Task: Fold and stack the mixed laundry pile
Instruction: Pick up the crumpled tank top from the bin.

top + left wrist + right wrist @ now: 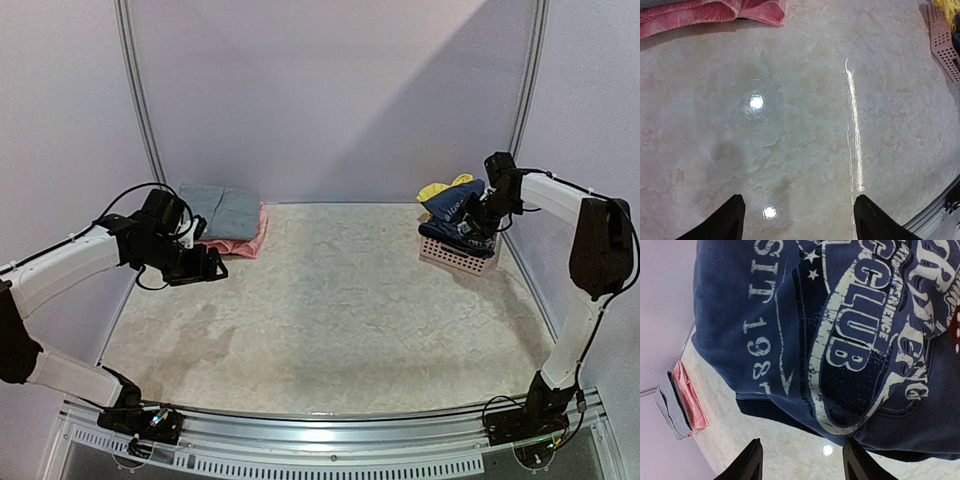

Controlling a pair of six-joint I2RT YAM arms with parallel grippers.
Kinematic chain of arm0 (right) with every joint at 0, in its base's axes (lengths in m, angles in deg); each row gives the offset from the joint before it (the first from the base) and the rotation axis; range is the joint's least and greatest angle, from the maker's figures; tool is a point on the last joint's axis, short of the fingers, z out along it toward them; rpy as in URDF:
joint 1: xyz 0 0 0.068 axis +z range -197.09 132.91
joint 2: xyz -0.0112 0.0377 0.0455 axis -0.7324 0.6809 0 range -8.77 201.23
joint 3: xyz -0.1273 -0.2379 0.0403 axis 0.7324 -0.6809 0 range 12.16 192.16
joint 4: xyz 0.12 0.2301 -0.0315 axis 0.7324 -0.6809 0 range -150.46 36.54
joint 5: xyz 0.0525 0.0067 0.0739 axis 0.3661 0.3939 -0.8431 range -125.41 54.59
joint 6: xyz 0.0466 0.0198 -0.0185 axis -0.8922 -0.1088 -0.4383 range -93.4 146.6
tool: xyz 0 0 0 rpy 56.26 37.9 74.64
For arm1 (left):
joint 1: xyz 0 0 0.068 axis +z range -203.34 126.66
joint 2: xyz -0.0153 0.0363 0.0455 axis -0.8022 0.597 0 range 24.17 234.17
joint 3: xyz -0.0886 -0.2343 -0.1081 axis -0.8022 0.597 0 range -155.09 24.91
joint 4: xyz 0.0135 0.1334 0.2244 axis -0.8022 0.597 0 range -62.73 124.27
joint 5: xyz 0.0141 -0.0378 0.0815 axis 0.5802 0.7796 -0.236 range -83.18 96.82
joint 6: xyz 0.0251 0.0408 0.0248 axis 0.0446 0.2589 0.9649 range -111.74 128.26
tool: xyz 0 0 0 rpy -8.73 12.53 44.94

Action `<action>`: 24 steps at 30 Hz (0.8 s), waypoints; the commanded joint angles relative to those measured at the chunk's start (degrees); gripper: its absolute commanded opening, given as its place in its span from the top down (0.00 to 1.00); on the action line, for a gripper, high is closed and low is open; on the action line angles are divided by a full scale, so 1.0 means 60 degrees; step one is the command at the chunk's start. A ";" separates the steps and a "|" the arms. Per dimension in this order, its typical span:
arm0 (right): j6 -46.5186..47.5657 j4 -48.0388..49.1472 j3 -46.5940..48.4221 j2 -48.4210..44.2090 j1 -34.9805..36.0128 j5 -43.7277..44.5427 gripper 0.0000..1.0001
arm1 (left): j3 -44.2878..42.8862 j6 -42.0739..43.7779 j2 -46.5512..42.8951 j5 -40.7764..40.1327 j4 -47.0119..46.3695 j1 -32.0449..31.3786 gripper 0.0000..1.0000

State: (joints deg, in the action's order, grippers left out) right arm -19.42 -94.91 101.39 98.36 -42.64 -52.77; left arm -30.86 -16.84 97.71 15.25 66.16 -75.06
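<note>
Right tool [478, 228] sits at the basket [455, 258], over its right end. Fingers [747, 462] are spread, and the gap between them shows only pale table [790, 445], with no cloth pinched. In the right wrist view the navy top [840, 340] fills the frame just ahead of the fingertips. It is rumpled, with worn white lettering and stars across it.

The navy top lies heaped in the basket, bulging above the rim. The yellow piece [445, 187] pokes up behind it at the basket's far-left corner, touching the navy cloth. Whether other garments lie underneath, I cannot tell from any view.

Left tool [207, 266] is well to the left of the basket, across the width of the table. Fingers [727, 222] are set wide apart and hover over the bare marbled surface with nothing between them. The left wrist view catches the basket's slatted side at its upper right corner, with a scrap of yellow above it.

A folded stack also lies well left of the basket, at roughly the same depth. The grey garment [222, 208] is on top and the pink garment [248, 243] beneath, its edge sticking out on the side facing the basket. The left tool is just on the near side of that stack, apart from it.

The basket stands upright on the table.
</note>
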 commanded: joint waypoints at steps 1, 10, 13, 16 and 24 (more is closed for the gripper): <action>-0.0115 0.0317 -0.0047 0.0287 -0.0060 -0.0100 0.46 | -0.0150 0.0231 0.0226 0.0109 0.0157 -0.0109 0.24; -0.0123 0.0572 -0.0089 0.0504 -0.0257 -0.0113 0.66 | -0.0402 0.0471 0.0529 0.0177 0.0288 -0.0102 0.25; -0.0109 0.0658 -0.0155 0.0536 -0.0265 -0.0118 0.67 | -0.0514 0.0582 0.0644 0.0179 0.0380 -0.0102 0.26; -0.0109 0.0689 -0.0179 0.0596 -0.0260 -0.0074 0.67 | -0.0623 0.0663 0.0745 0.0236 0.0421 -0.0107 0.26; 0.0238 0.0286 -0.0127 0.0626 -0.0258 0.0263 0.47 | -0.0683 0.0712 0.0883 0.0291 0.0451 -0.0102 0.26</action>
State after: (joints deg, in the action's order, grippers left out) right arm -19.50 -91.61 100.95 101.31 -44.04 -53.02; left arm -33.67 -13.45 102.43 16.34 67.65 -75.10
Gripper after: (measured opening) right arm 0.517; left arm 0.738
